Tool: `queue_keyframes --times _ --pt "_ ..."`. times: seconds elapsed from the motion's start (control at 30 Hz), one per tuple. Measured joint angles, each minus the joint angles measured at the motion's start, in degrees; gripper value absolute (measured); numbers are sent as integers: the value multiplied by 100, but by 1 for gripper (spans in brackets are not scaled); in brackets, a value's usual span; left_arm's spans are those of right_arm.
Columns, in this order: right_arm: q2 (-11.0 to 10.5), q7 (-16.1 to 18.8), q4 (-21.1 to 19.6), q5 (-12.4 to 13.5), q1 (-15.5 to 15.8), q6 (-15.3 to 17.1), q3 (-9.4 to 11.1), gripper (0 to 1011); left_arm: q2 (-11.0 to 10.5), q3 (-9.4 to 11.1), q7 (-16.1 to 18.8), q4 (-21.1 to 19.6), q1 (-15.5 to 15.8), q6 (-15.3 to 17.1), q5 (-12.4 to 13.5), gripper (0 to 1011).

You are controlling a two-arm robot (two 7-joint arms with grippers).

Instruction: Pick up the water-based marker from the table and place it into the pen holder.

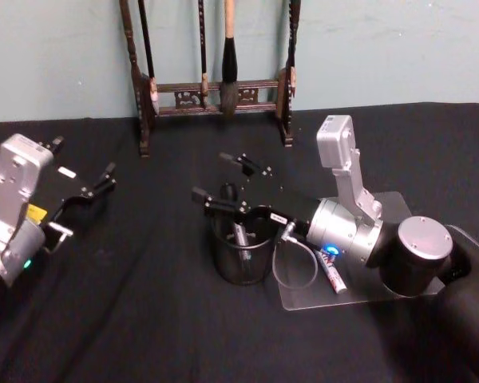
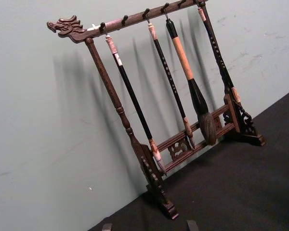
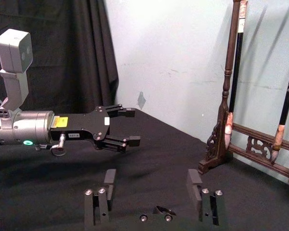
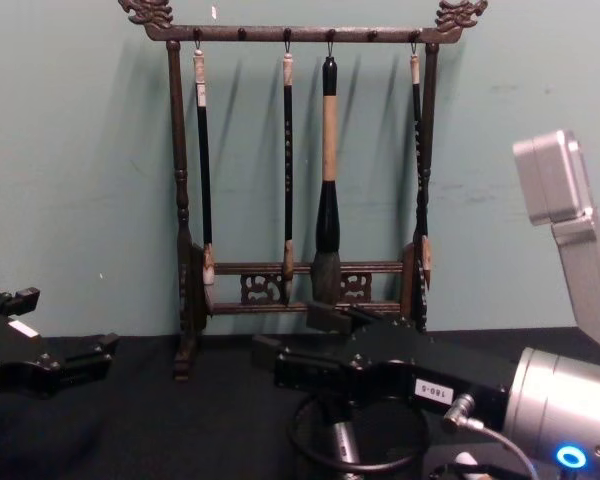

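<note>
At the head view's centre the right gripper (image 1: 210,175) is held with fingers spread just above the pen holder (image 1: 238,270), in which a grey marker (image 1: 240,236) is stood leaning, a second marker (image 1: 333,273) is laid on the clear tray (image 1: 303,300) at lower right, and the left gripper (image 1: 84,158) is seen released at the left edge.
</note>
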State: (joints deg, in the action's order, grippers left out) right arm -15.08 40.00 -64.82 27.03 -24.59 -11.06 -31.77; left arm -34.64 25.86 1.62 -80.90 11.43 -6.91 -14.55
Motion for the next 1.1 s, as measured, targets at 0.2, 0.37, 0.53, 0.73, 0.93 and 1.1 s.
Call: queue_keyframes --times 0.2,0.37,0.53,0.73,0.93,1.1 --pt "-122 -96 -288 16 61 118 71 1002 0 0 0 0 0 0 0 1001" --pt "-338 -383 -757 0 165 386 192 1002 0 0 0 0 0 0 0 1001" --pt "-555 -752 -1186 -36 290 754 357 1002 0 0 0 0 0 0 0 1001" --pt "-834 -1208 -1640 -84 489 1253 594 1002 0 0 0 0 0 0 0 1001" --pt "-1122 -1572 -2000 -126 703 1804 821 1002 0 0 0 0 0 0 0 1001" --pt "-1299 -1735 -2180 -188 821 2201 909 1002 0 0 0 0 0 0 0 1001"
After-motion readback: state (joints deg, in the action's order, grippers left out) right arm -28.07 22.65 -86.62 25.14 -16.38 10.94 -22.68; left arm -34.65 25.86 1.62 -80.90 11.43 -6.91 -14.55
